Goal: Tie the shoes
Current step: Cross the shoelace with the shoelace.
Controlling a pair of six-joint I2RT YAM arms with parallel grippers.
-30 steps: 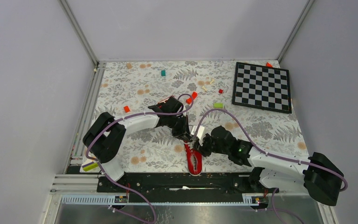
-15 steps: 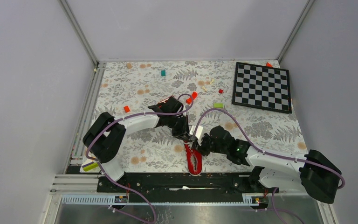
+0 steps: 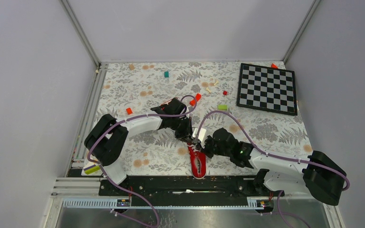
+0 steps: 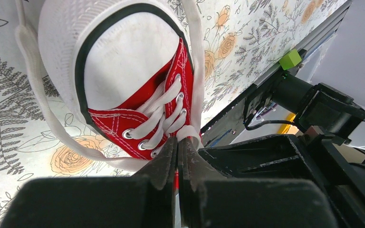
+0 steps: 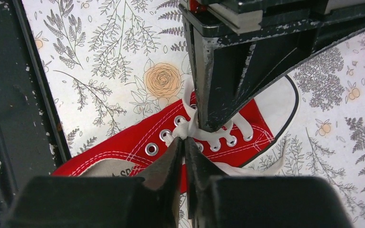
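The red shoe (image 3: pixel 198 163) with white toe cap lies near the table's front edge, its toe pointing away from the arm bases. In the left wrist view, my left gripper (image 4: pixel 177 141) is shut at the eyelets with a white lace (image 4: pixel 188 132) pinched at its tips. A loose lace end (image 4: pixel 43 107) loops around the toe. My right gripper (image 5: pixel 184 141) comes from the other side with its jaws closed on the lace knot (image 5: pixel 183 130) over the red upper (image 5: pixel 138 142). Seen from above, the two grippers (image 3: pixel 190 139) (image 3: pixel 200 146) meet tip to tip over the shoe.
A chessboard (image 3: pixel 267 88) lies at the back right. Small blocks are scattered on the floral cloth: green (image 3: pixel 223 107), teal (image 3: pixel 166 74), red (image 3: pixel 129 110) and red (image 3: pixel 196 98). A black rail (image 3: pixel 171 183) runs just behind the shoe's heel.
My right gripper has closed from open onto the lace, and the right arm has edged slightly left. The left arm and the shoe have stayed put.
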